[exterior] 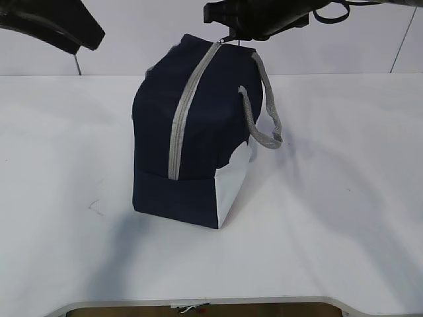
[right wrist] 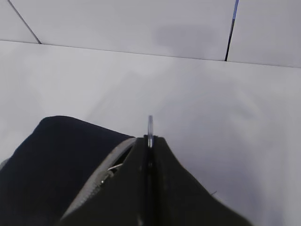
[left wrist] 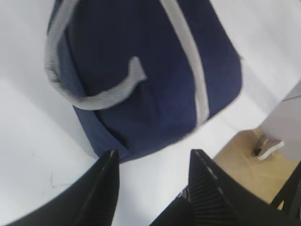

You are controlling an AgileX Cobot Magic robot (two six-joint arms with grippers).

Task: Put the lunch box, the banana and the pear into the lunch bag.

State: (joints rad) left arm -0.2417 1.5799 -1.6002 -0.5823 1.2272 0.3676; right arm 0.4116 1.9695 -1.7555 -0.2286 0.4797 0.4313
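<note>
The navy-blue lunch bag (exterior: 192, 132) stands upright on the white table, its grey zipper (exterior: 185, 112) closed along the top and front, grey handles (exterior: 264, 109) hanging on the right. My right gripper (exterior: 229, 36) is at the bag's top far end, shut on the metal ring pull (right wrist: 150, 127). My left gripper (left wrist: 153, 162) is open and empty, raised at the upper left of the exterior view (exterior: 89, 36), looking down on the bag (left wrist: 150, 70). The lunch box, banana and pear are out of view.
The white table (exterior: 330, 218) spreads around the bag. Its near edge (exterior: 198, 302) shows at the bottom. A grey wall with panel seams (right wrist: 230, 33) stands behind. Floor and a shoe (left wrist: 270, 146) show beyond the table edge in the left wrist view.
</note>
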